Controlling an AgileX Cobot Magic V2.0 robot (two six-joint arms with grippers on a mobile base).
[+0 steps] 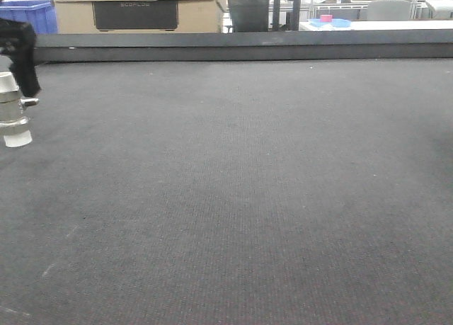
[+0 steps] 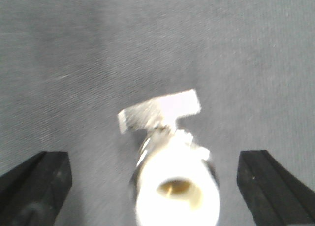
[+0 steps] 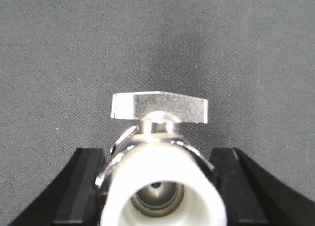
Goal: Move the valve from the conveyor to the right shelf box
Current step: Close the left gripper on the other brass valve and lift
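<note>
Left gripper (image 2: 151,177) released, fingers wide either side of upright valve (image 2: 174,191), far left on dark woven table (image 1: 248,197). Right gripper (image 3: 157,167) clenched on second valve (image 3: 162,191). Probably heavyish, rigid, slick metal; grip mid-body.

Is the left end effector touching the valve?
Apart. The left wrist view shows bare conveyor either side of the valve, inside the open left end effector.

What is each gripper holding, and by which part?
The right gripper clamps a valve by the sides of its body, below the handle. The left gripper holds nothing; its fingers stand wide of a second valve.
</note>
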